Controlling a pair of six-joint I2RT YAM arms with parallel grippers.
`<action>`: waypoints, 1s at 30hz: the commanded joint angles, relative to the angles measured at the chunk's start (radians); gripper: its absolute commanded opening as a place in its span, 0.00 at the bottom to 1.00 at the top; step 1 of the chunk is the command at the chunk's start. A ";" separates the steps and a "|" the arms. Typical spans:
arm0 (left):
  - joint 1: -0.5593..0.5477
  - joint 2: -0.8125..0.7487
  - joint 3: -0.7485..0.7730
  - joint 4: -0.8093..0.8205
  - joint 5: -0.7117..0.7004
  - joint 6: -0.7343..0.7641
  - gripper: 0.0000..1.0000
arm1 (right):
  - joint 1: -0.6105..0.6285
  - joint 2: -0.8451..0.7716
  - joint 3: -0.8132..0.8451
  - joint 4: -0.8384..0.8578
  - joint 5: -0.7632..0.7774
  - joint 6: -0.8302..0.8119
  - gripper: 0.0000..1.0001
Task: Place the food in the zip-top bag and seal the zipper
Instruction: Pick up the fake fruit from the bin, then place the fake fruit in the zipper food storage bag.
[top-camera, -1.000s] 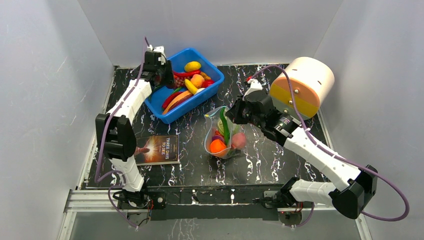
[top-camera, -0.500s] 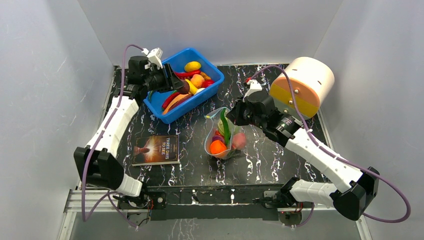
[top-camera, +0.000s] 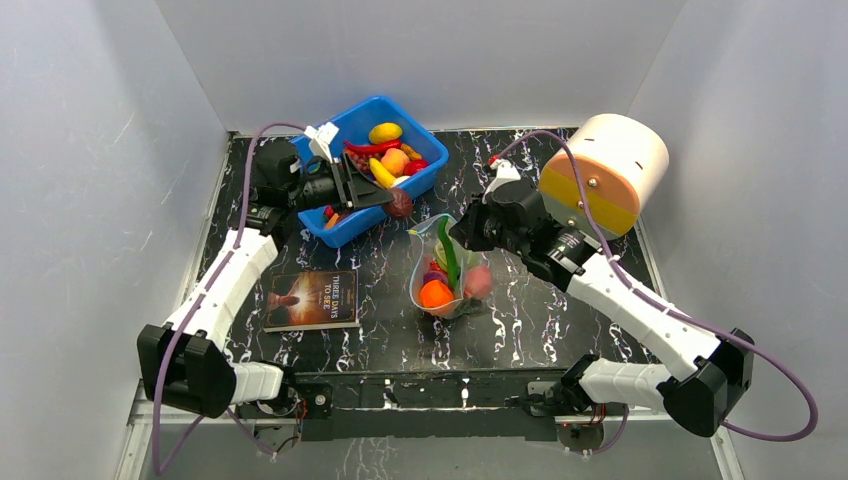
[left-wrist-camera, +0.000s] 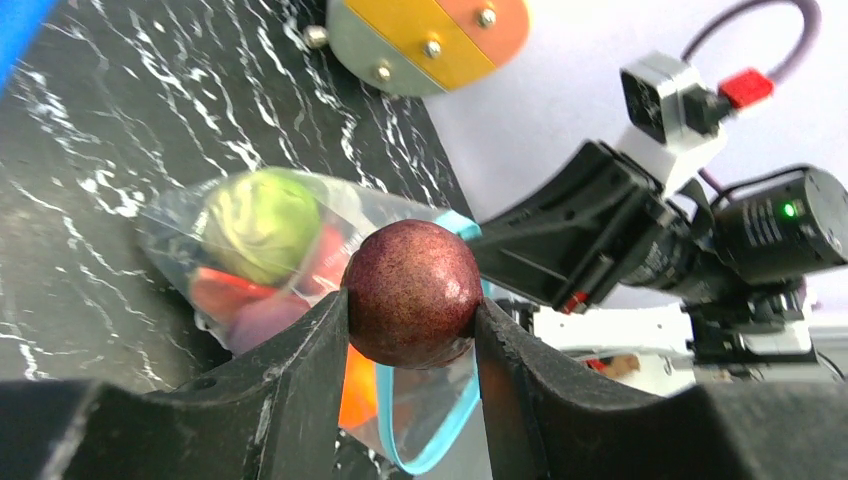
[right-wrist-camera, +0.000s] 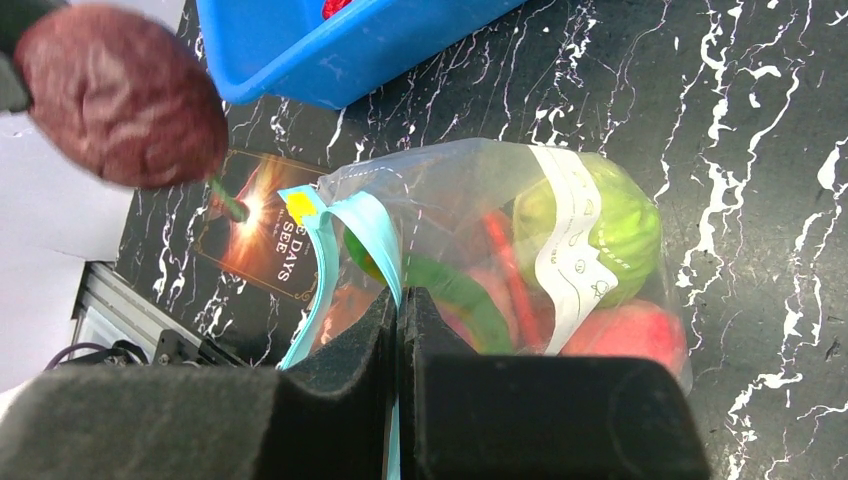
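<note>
My left gripper (top-camera: 393, 200) (left-wrist-camera: 411, 306) is shut on a dark purple-red round piece of food (top-camera: 401, 204) (left-wrist-camera: 412, 292). It hangs in the air just right of the blue bin, left of and above the bag's mouth. The zip-top bag (top-camera: 445, 275) (right-wrist-camera: 500, 200) stands mid-table holding a green cabbage (right-wrist-camera: 610, 225), a green bean (right-wrist-camera: 450, 290), an orange piece (top-camera: 435, 293) and a pink-red one (right-wrist-camera: 630, 340). My right gripper (top-camera: 458, 232) (right-wrist-camera: 400, 296) is shut on the blue-green zipper (right-wrist-camera: 325, 260) at the far rim, and the mouth gapes open.
The blue bin (top-camera: 350, 225) at the back left holds several more toy foods. A dark book (top-camera: 315, 298) lies flat left of the bag. A large white, orange and yellow cylinder (top-camera: 605, 170) lies on its side at the back right.
My left arm swung out of the blue bin and rightward, carrying the purple-red piece toward the bag's mouth. The right arm and the bag have stayed put.
</note>
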 joint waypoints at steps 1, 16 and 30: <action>-0.043 -0.086 -0.060 0.093 0.139 -0.061 0.25 | -0.003 0.014 0.052 0.056 -0.002 0.002 0.00; -0.327 -0.082 -0.120 -0.001 -0.032 0.089 0.26 | -0.003 0.023 0.086 0.050 -0.026 -0.005 0.00; -0.341 -0.066 -0.074 -0.129 -0.132 0.249 0.78 | -0.002 0.016 0.073 0.011 -0.120 -0.079 0.00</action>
